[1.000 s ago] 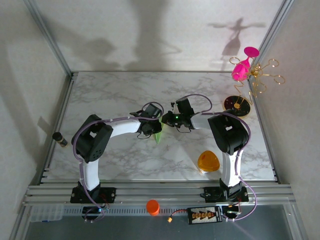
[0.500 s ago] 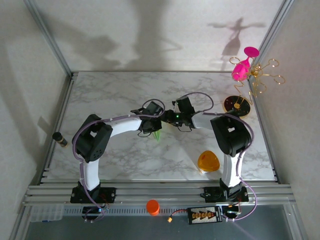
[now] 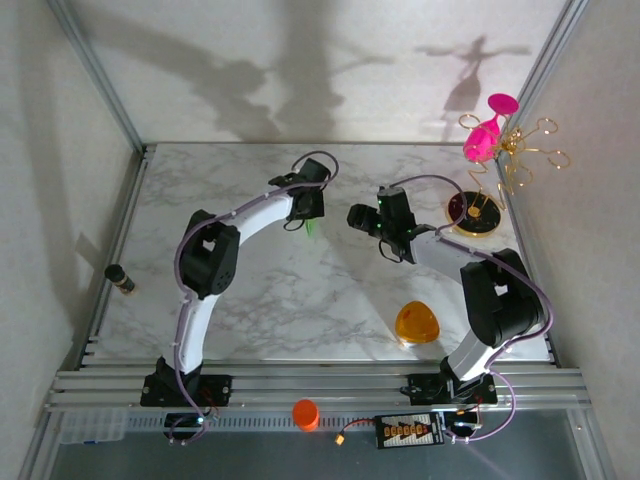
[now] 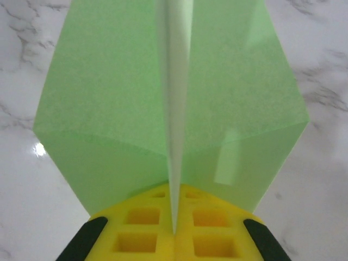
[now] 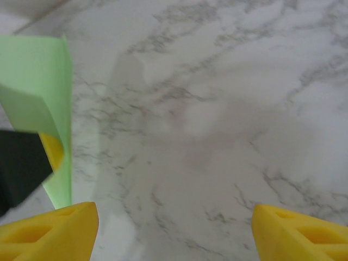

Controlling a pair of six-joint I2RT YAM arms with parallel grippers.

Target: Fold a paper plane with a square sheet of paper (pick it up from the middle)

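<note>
Arms have parted; the left has carried the paper plane (image 4: 103, 103) rearward.
Left pincer (image 4: 174, 228) pinches its centre crease above the counter (image 5: 217, 109); right pincer (image 5: 174, 217) stands wide.

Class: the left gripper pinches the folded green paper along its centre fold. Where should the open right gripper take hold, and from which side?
Probably the paper plane's free wing edge nearest the right gripper, approached from that side, jaws either side of the flap. The paper is thin, and its wings spread clear of the left gripper.
</note>
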